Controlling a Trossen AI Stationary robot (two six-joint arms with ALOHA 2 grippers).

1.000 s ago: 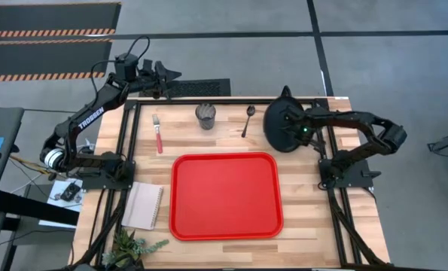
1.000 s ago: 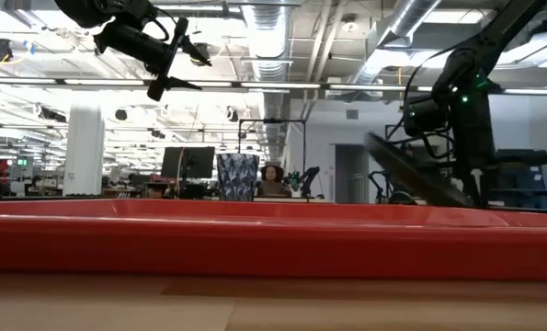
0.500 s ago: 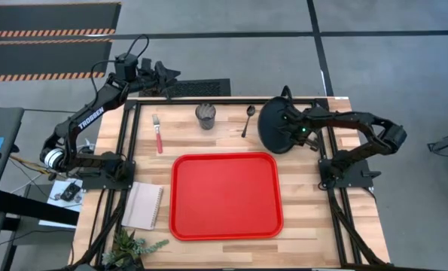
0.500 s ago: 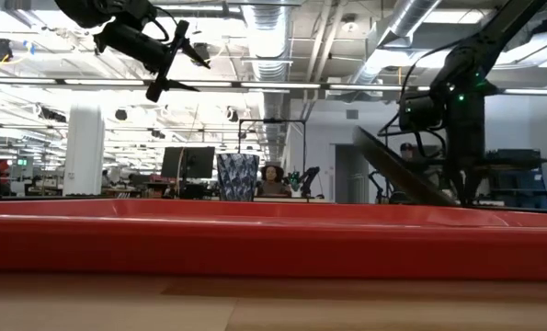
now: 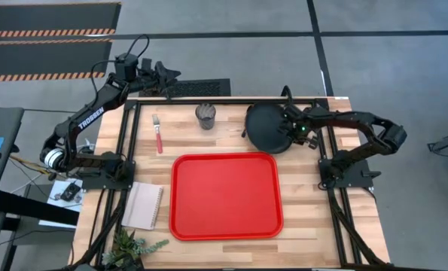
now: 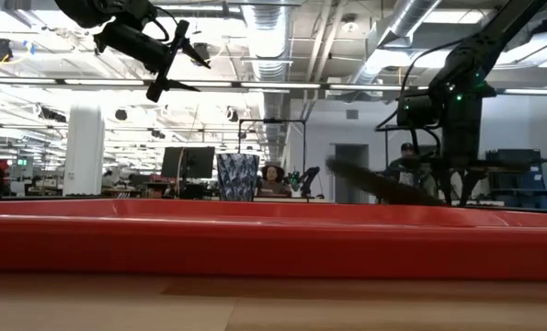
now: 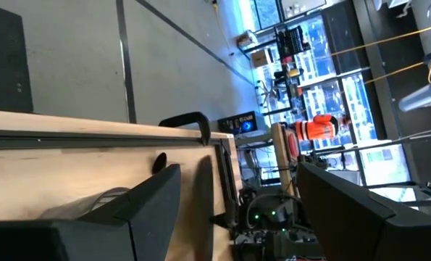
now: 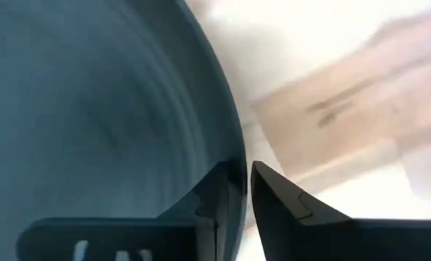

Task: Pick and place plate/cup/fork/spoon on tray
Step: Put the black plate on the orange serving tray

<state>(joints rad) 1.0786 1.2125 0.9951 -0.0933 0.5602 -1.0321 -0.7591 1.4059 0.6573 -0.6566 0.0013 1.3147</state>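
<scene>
- Right now the right gripper (image 5: pixel 290 128) is opening slightly around the plate's rim, fingers (image 8: pixel 273 206) loosely either side of the edge in the right wrist view.
- From above, the plate is sitting at the far right of the worktop (image 5: pixel 314 218), reaching out from the gripper toward the table's middle.
- At table height the plate (image 6: pixel 374 184) is showing as a dark tilted blade, clear of the surface, just beyond the tray's (image 6: pixel 273 241) far rim.
- From overhead, the tray (image 5: pixel 225 195) is lying in the middle of the worktop, near the plate's front edge but not under it.
- The cup (image 5: pixel 205 115) is standing upright left of the plate, apart from it; the fork (image 5: pixel 158 133) is lying farther left.
- The spoon cannot be made out from above.
- A white notepad (image 5: pixel 144 205) is resting left of the tray, a small plant (image 5: pixel 133 246) at the near corner.
- The left gripper (image 5: pixel 172 74) is hovering high over the far left corner, fingers spread apart, holding nothing.
</scene>
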